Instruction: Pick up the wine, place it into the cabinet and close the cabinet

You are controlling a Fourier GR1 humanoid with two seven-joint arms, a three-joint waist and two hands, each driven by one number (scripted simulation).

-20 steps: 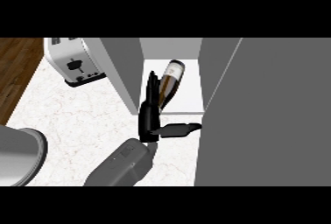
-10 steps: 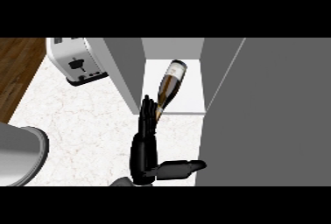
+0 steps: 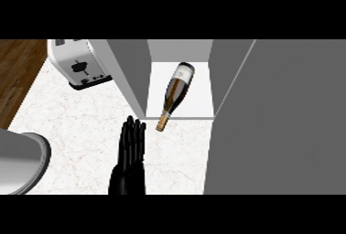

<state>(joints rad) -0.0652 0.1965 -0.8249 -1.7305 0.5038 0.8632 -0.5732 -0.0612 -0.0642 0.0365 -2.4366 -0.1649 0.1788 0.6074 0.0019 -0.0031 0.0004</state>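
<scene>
A dark wine bottle (image 3: 174,93) with a pale label, its writing too small to read, lies on its side on the white floor of the open cabinet (image 3: 199,98), just above and to the right of the hand, its gold-capped neck poking out over the cabinet's front edge. The single black hand (image 3: 130,155), which side I cannot tell, reaches up from the bottom edge over the marbled bench (image 3: 74,119), fingers straight and together, holding nothing, its fingertips just short of the bottle's neck. A white toaster (image 3: 78,64) stands well up and left of the hand, and a grey rounded object (image 3: 20,162) sits at the left edge.

Hand (image 3: 128,171): cut off at the wrist by the lower edge; left or right perhaps untellable.
Toaster (image 3: 78,66): top cropped.
Grey round object (image 3: 20,162): left part cropped.
</scene>
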